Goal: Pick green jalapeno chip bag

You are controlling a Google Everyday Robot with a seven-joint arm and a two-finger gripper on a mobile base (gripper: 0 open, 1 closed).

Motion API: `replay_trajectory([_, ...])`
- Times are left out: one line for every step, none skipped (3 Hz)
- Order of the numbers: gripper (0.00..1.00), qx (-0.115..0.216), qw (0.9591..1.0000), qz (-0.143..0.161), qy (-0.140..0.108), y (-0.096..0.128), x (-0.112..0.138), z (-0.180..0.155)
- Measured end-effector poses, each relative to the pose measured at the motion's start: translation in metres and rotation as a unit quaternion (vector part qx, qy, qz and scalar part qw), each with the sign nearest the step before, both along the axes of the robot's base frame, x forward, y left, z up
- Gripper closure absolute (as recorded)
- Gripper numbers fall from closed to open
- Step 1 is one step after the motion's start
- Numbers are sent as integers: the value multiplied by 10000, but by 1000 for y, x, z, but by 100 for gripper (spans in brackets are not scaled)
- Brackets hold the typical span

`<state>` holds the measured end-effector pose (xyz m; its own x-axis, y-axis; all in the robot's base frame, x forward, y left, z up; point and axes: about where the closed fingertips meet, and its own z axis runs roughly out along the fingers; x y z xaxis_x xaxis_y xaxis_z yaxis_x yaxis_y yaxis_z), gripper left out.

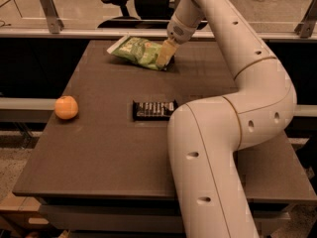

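Bag lies at far side of table, near back edge. Gripper points down at bag's right end, touching it; cannot tell whether it is open or clamped on bag. Arm reaches over from near right. Candy bar mid-table, well apart from bag. Orange near left edge.

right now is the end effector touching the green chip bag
Yes. The camera view shows the end effector low over one end of the green chip bag, in contact with it.
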<state>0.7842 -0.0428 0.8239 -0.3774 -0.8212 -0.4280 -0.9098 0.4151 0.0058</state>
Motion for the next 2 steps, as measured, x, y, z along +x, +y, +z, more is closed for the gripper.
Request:
replay_trajectory([87, 13, 10000, -5, -16, 2, 2, -2])
replay_trajectory([100, 13, 10000, -4, -17, 2, 2, 0])
